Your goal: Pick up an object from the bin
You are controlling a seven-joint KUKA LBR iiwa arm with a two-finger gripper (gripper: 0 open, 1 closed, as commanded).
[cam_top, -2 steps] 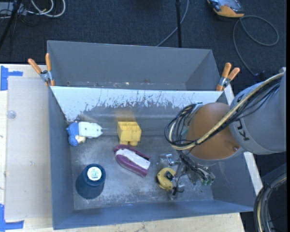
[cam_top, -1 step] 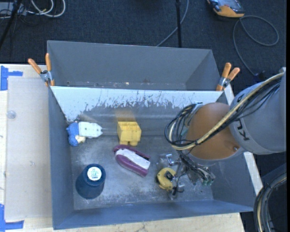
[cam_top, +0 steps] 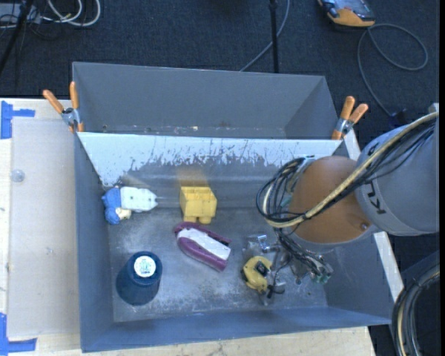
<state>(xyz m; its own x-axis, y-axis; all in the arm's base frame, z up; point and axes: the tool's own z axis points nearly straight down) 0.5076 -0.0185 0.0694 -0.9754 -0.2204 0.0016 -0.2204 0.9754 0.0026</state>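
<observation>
Reaching into the near right corner of the bin [cam_top: 200,106], the arm sits low, its orange cover [cam_top: 326,206] and looped cables [cam_top: 278,191] above the tool [cam_top: 276,271].

- The tool is down at floor level, right up against a small yellow and black thing [cam_top: 254,271]. That thing lies on the bin floor near the front wall, on the right side.
- Tool state: cannot tell. The metal parts at its tip crowd together with the yellow and black thing, and I cannot make out whether it is spread, pressed together or pinching anything.
- I cannot tell whether the yellow and black thing is gripped or only beside the tool. It looks to be resting on the floor, not lifted.

Other things in the bin, all apart from the tool:
- a purple and white thing [cam_top: 202,245], nearest, just left of the yellow and black one
- a yellow block [cam_top: 197,203] further back, mid-bin
- a white and blue toy [cam_top: 130,201] at the back left
- a dark blue cylinder [cam_top: 139,277] with a white top, front left

Progress, as I judge it: the approach looks done, with the tool lowered at a likely target. Nothing is raised off the floor. What is left is a sure grip, then the lift clear of the bin. The task is perhaps halfway at best.
</observation>
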